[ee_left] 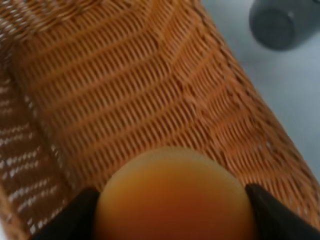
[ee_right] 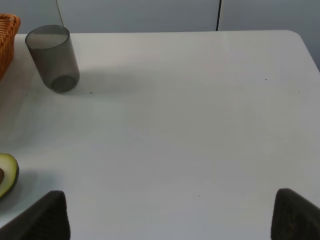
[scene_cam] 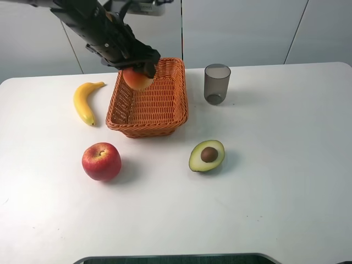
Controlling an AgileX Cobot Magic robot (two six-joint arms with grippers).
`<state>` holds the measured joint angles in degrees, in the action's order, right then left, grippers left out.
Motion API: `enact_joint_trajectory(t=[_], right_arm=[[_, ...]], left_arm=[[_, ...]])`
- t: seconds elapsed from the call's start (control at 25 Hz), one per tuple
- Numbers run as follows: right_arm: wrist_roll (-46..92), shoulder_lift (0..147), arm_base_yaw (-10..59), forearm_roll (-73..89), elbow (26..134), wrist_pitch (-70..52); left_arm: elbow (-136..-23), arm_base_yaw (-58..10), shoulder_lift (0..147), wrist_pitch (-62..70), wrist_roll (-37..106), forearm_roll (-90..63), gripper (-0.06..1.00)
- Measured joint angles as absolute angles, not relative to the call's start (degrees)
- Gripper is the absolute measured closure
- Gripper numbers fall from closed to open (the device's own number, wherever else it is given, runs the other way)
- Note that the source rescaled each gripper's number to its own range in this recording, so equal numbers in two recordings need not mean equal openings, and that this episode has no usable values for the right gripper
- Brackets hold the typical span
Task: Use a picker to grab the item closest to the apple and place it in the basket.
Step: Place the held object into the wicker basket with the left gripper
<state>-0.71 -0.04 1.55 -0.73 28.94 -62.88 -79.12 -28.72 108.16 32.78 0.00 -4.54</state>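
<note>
The greater part of the task looks done: the item (scene_cam: 137,78), a small round orange-pink fruit, is off the desk (scene_cam: 275,192) and is held by the picker (scene_cam: 110,38), which is the black left arm. In the left wrist view the jaws of the left gripper (ee_left: 172,217) are closed against the fruit, one dark tip at each side, and the woven floor of the basket (scene_cam: 165,127) lies under it. From the high camera the fruit hangs over the far left part of the basket, about level with the rim; I cannot tell whether it touches the wicker. The apple (scene_cam: 102,161) lies on the desk in front of the basket, well apart from it (it only marks which fruit to take). What is left, in my judgement, is to lower the fruit a little, to open the jaws so that it rests on the basket floor, and to lift the picker away. The right gripper (ee_right: 170,215) has its jaws wide apart with nothing between them, above the desk near the grey cup (ee_right: 52,57) and the avocado half (ee_right: 7,175).
</note>
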Motion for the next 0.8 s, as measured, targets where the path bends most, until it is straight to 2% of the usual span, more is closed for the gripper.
enact_joint_trajectory(t=[0.64, 0.68, 0.72, 0.76, 0.8], right_arm=[[-0.71, -0.04, 1.55, -0.73, 28.94, -62.88], [-0.71, -0.04, 1.55, -0.73, 28.94, -62.88], [-0.71, -0.04, 1.55, -0.73, 28.94, -62.88], [-0.71, -0.04, 1.55, -0.73, 28.94, -62.88], [-0.71, -0.04, 1.55, -0.73, 28.94, -62.88]], left_arm=[[-79.62, -29.06, 114.51, 27.05, 0.00, -4.65, 0.94], [-79.62, -29.06, 114.51, 27.05, 0.00, -4.65, 0.73], [-79.62, -29.06, 114.51, 27.00, 0.00, -4.65, 0.31], [-79.62, -29.06, 114.51, 26.92, 0.00, -4.65, 0.14], [-79.62, -29.06, 114.51, 26.92, 0.00, -4.65, 0.04]])
